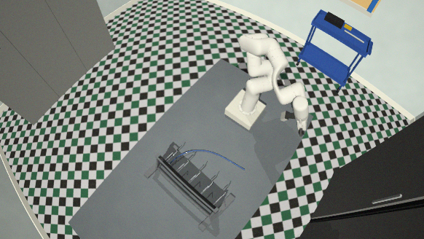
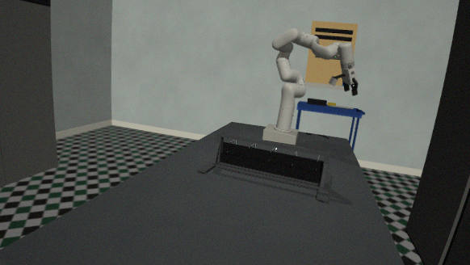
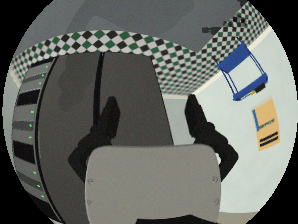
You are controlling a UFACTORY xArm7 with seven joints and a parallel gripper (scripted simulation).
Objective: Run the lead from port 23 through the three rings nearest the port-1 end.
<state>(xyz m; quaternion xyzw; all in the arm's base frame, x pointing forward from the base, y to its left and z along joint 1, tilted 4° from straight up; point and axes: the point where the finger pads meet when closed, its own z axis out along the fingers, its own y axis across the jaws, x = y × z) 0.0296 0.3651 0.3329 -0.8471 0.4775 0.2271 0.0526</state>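
from above, a long grey worktop (image 1: 120, 204) crosses a checkered floor. the white arm is folded up beside its base, with the hand (image 1: 301, 130) hanging out near the worktop's far edge, well apart from everything it has to work on. the rack (image 1: 193, 182) sits toward the middle of the worktop, its cable manager rings (image 1: 204, 175) standing up in a row. the blue lead (image 1: 218, 156) leaves one end of the rack, arches over and trails onto the bare worktop, its free end (image 1: 243, 169) lying apart from the rack on the arm's side. the lead looks to pass through no ring yet.

from the room's far end, the hand (image 2: 350, 86) hangs high in the air, well above the rack (image 2: 270, 163). the port numbers are too small to read here.

from the wrist, the two dark fingers are spread wide with nothing between them.

the step in hand looks like the first reach for the lead. done well, i think it means coming down over the lead near its free end, fingers straddling the cable crosswise, and closing gently so the loose rack is not dragged.
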